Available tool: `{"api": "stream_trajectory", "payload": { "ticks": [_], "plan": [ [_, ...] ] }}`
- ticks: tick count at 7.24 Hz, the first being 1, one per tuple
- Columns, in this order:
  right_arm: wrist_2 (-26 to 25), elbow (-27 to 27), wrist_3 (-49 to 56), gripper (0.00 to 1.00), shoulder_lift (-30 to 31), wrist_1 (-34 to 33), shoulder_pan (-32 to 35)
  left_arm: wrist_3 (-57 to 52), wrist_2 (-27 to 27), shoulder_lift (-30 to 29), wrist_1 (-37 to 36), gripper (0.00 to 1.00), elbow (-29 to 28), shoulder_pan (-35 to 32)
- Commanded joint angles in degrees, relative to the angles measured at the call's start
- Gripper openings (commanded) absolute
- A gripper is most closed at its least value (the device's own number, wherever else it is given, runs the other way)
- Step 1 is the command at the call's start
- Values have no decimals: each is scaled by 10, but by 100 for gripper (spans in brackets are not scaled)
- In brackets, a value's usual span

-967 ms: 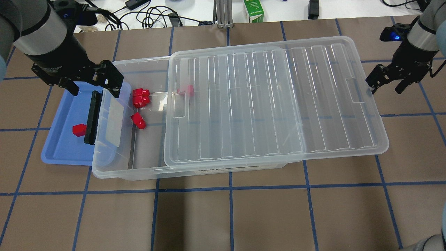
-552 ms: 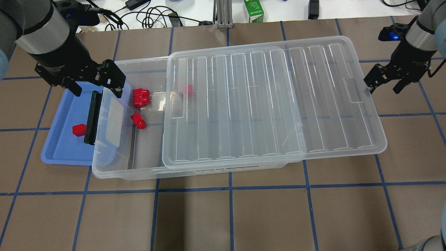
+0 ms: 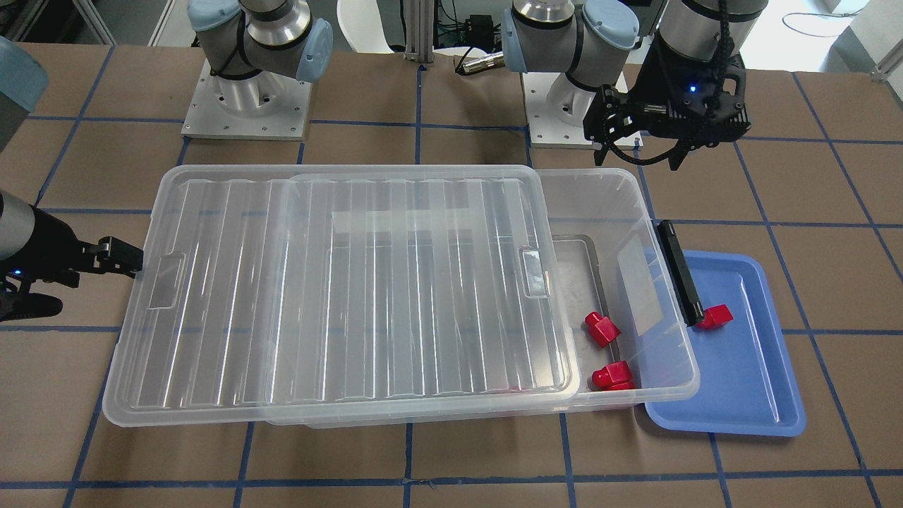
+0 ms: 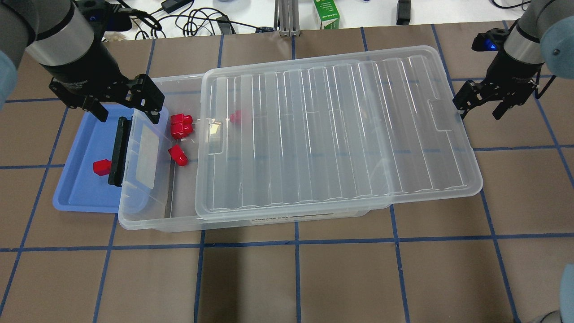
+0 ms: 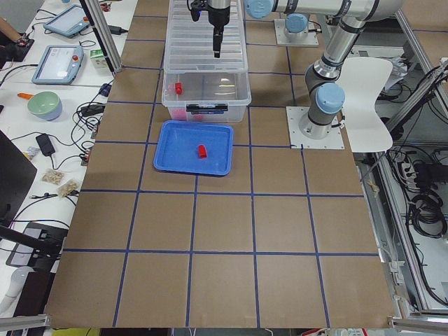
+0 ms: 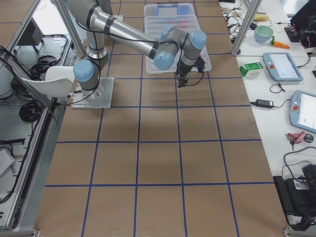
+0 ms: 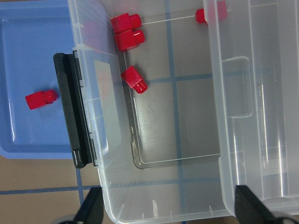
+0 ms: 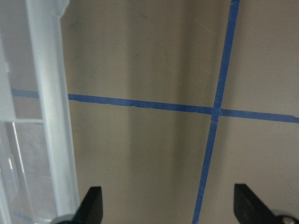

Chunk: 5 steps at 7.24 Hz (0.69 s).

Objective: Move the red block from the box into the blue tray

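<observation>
One red block (image 4: 102, 167) lies in the blue tray (image 4: 80, 188), beside the box's black clip handle (image 4: 119, 150). Three more red blocks (image 4: 180, 130) sit in the uncovered left end of the clear box (image 4: 148, 223), and another (image 4: 235, 117) shows through the ribbed lid (image 4: 336, 134). My left gripper (image 4: 125, 101) hangs open and empty above the box's far left corner; the left wrist view shows its fingertips (image 7: 91, 210) spread wide over the box. My right gripper (image 4: 479, 106) is open at the lid's right edge, with one fingertip against the rim.
The lid lies skewed on the box and overhangs its right end. Cables, a green carton (image 4: 326, 14) and an aluminium post (image 4: 287, 18) lie beyond the table's far edge. Brown table with blue tape lines (image 4: 296, 242) extends in front of the box.
The right gripper has moved left, and the lid has slid left with it, covering more of the box opening. The left gripper has shifted slightly away from me; the blocks are still.
</observation>
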State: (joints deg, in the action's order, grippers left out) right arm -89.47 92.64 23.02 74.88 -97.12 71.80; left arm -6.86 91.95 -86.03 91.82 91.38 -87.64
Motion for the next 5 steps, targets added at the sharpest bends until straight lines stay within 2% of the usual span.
{"api": "stream_trajectory", "payload": {
  "ticks": [1,5],
  "plan": [
    [0,1,-26,100,-1,0,20,0,0,-2,0,100,-1,-2],
    [0,0,-105,100,-1,-1,75,0,0,-1,0,100,3,-3]
  ]
}}
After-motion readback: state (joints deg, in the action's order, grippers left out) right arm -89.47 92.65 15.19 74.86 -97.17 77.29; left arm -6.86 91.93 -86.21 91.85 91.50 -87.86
